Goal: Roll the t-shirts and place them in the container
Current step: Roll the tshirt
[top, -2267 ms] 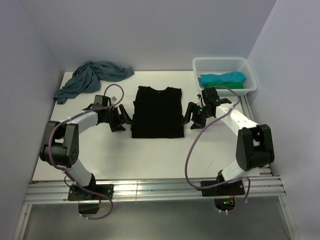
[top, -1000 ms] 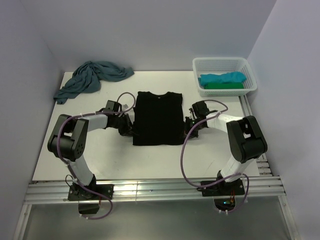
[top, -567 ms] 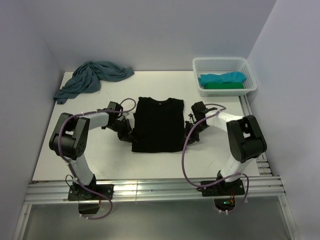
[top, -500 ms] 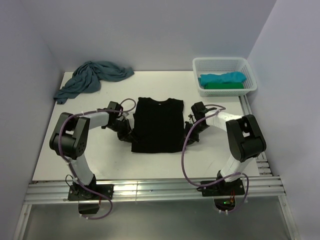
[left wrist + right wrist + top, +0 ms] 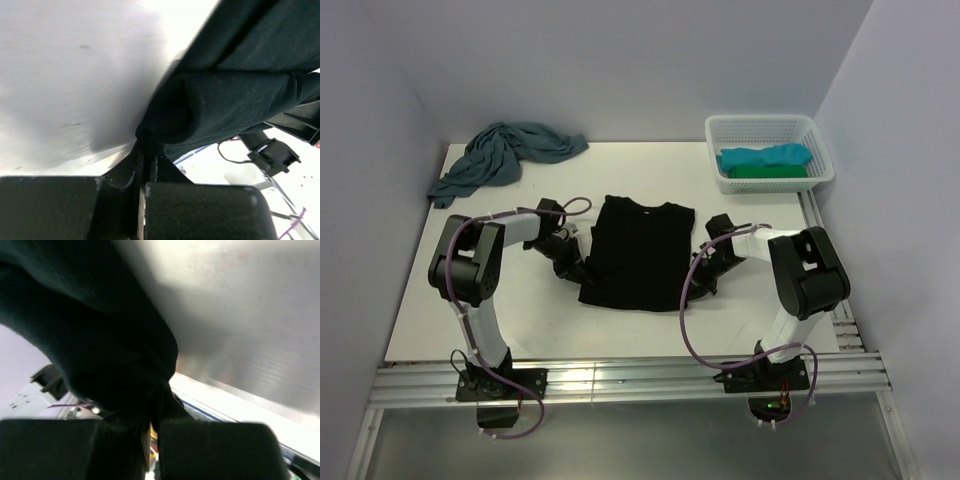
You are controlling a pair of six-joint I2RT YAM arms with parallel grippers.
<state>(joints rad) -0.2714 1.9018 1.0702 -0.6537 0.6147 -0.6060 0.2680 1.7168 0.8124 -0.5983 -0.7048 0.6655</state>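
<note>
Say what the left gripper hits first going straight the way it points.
The large black cloth t-shirt: the left gripper is shut on its side edge and points across it. Beyond the cloth, depth is unclear.

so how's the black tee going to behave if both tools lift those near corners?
Probably floppy: the black tee bunches into a soft roll where the left tool pinches it. The middle likely sags between it and the right tool, since only the side edges are held. Unlikely to slip: cloth sits wedged in both shut tools.
</note>
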